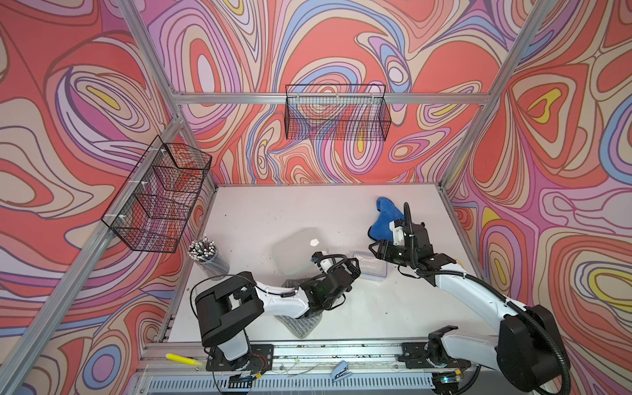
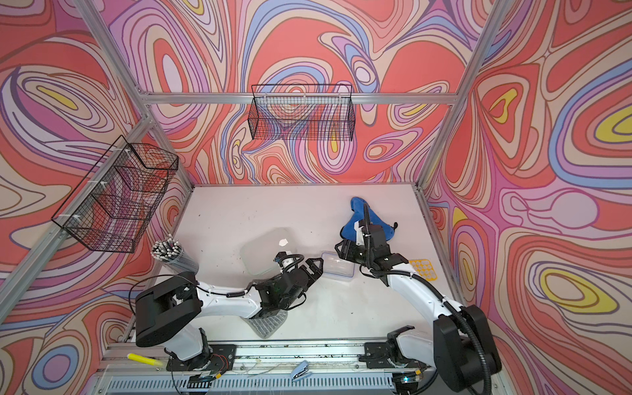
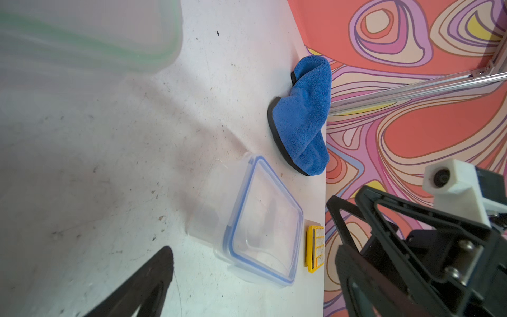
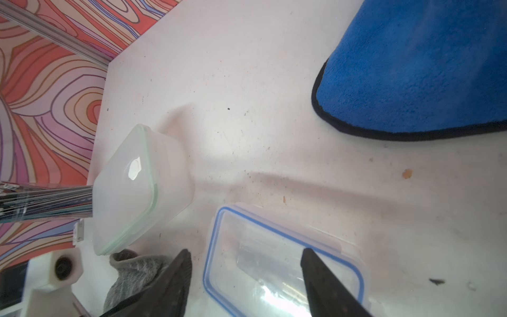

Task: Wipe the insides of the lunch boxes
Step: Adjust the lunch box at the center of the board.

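The small lunch box [image 1: 369, 272] [image 3: 263, 219] is a clear tub with a blue-rimmed lid on it, right of the table's middle. The large lunch box [image 1: 297, 251] [image 4: 129, 186] stands to its left under a green-rimmed lid bearing a white sticker. My right gripper [image 1: 374, 251] [image 4: 247, 251] hangs open above the small box's far end, holding nothing. My left gripper [image 1: 355, 268] [image 3: 253, 248] is wide open just left of the small box, also empty. A crumpled blue cloth [image 1: 384, 219] [image 4: 425, 68] lies behind the right gripper.
A grey cloth [image 1: 301, 321] lies under the left forearm. A yellow calculator [image 2: 422, 268] sits by the table's right edge. A cup of pens [image 1: 205, 254] stands at the left. Wire baskets [image 1: 337, 113] hang on the back and left walls.
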